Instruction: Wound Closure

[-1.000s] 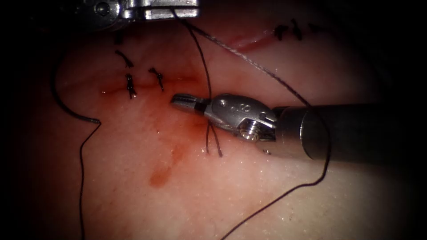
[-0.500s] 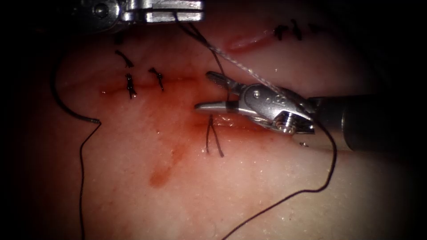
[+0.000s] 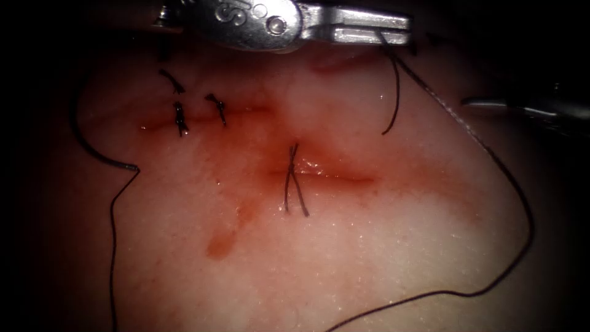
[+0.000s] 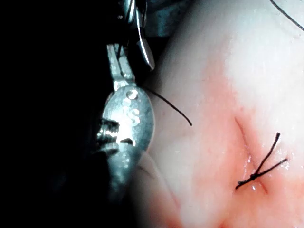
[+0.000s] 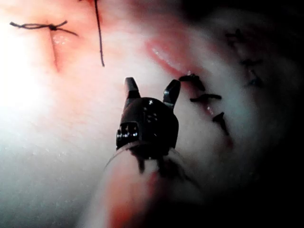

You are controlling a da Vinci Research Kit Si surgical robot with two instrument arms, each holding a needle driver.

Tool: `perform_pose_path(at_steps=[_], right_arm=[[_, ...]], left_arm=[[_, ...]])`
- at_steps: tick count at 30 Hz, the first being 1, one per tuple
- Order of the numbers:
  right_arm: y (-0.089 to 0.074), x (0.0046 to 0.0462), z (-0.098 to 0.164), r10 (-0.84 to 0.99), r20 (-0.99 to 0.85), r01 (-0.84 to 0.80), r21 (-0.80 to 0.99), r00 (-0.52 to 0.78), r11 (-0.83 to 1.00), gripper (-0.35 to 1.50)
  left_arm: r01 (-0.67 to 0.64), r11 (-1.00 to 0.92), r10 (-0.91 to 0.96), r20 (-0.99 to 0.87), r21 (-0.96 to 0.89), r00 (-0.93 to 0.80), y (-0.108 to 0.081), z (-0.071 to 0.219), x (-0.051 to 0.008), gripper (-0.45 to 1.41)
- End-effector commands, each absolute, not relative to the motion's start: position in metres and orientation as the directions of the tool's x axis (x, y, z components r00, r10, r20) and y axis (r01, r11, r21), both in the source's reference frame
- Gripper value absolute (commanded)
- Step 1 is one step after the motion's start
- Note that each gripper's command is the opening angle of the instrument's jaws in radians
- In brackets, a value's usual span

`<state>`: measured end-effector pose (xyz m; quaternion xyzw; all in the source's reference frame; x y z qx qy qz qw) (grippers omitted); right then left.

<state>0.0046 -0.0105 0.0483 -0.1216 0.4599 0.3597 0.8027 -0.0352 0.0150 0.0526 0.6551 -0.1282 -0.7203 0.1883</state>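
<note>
Your left claw (image 3: pixel 393 29) stays clamped on the thread (image 3: pixel 491 154) above the cut (image 3: pixel 344 178), a short cut end (image 3: pixel 393 92) hanging from it. Your right claw (image 5: pixel 152 90) has pulled back to the right, jaws apart and empty. The knot (image 3: pixel 292 175) sits tied across the cut, its tails trimmed, so this stitch looks finished. The needle (image 3: pixel 92 154) lies free on the tissue (image 3: pixel 369 258), far left of the cut, in neither claw. Another stitch calls for picking it up first.
</note>
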Motion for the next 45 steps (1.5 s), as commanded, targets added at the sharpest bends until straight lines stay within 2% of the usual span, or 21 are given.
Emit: perform_pose_path(at_steps=[1, 4, 14, 15, 16, 19, 20, 22, 26, 29, 34, 36, 41, 43, 45], right_arm=[[-0.010, 0.0037, 0.048, 0.455, -0.830, -0.699, 0.115, 0.323, 0.706, 1.48], [-0.010, 0.0025, 0.046, 0.444, -0.829, -0.711, 0.083, 0.339, 0.698, 1.48], [-0.010, 0.0027, 0.044, 0.407, -0.848, -0.724, 0.041, 0.340, 0.689, 1.45], [-0.010, 0.0027, 0.044, 0.405, -0.849, -0.723, 0.040, 0.340, 0.690, 1.45], [-0.010, 0.0027, 0.044, 0.403, -0.850, -0.722, 0.039, 0.340, 0.691, 1.45], [-0.010, 0.0027, 0.044, 0.398, -0.851, -0.721, 0.035, 0.341, 0.693, 1.45], [-0.010, 0.0026, 0.044, 0.398, -0.851, -0.721, 0.033, 0.343, 0.692, 1.45], [-0.010, 0.0025, 0.045, 0.397, -0.851, -0.721, 0.033, 0.343, 0.692, 1.45], [-0.010, 0.0027, 0.044, 0.398, -0.851, -0.722, 0.032, 0.343, 0.691, 1.45], [-0.010, 0.0028, 0.044, 0.397, -0.852, -0.720, 0.034, 0.341, 0.693, 1.45], [-0.010, 0.0023, 0.044, 0.386, -0.846, -0.704, 0.018, 0.368, 0.710, 1.41], [-0.009, 0.0022, 0.043, 0.386, -0.837, -0.699, 0.007, 0.387, 0.715, 1.41], [-0.008, 0.0043, 0.041, 0.383, -0.853, -0.675, 0.049, 0.356, 0.737, 1.41], [-0.008, 0.0058, 0.040, 0.357, -0.850, -0.644, 0.028, 0.387, 0.765, 1.41], [-0.007, 0.0074, 0.040, 0.302, -0.820, -0.574, -0.039, 0.486, 0.818, 1.41]], left_arm=[[0.103, -0.892, -0.448, -0.890, 0.439, -0.082, 0.016, 0.054, -0.0369, -0.45], [0.096, -0.879, -0.477, -0.872, 0.468, -0.112, 0.016, 0.058, -0.0401, -0.45], [0.108, -0.751, -0.657, -0.718, 0.652, -0.231, 0.017, 0.068, -0.0483, -0.45], [0.096, -0.741, -0.667, -0.711, 0.665, -0.225, 0.017, 0.069, -0.0489, -0.28], [0.080, -0.729, -0.679, -0.702, 0.680, -0.214, 0.017, 0.070, -0.0497, 0.27], [0.004, -0.779, -0.618, -0.767, 0.627, -0.173, 0.017, 0.071, -0.0509, 0.83], [-0.057, -0.837, -0.533, -0.835, 0.544, -0.137, 0.016, 0.072, -0.0510, 1.18], [-0.092, -0.864, -0.486, -0.867, 0.495, -0.108, 0.017, 0.071, -0.0508, 1.36], [-0.093, -0.932, -0.347, -0.936, 0.352, -0.063, 0.016, 0.071, -0.0491, 1.41], [-0.001, -0.948, -0.317, -0.945, 0.318, -0.074, 0.015, 0.070, -0.0470, 1.41], [0.142, -0.959, -0.270, -0.942, 0.245, -0.199, 0.013, 0.069, -0.0413, 1.41], [0.151, -0.961, -0.265, -0.930, 0.233, -0.256, 0.012, 0.069, -0.0378, 1.41], [0.156, -0.967, -0.238, -0.932, 0.202, -0.271, 0.010, 0.069, -0.0332, 1.41], [0.162, -0.967, -0.237, -0.930, 0.197, -0.281, 0.009, 0.068, -0.0319, 1.21], [0.164, -0.968, -0.232, -0.929, 0.191, -0.288, 0.007, 0.069, -0.0310, 1.08]])
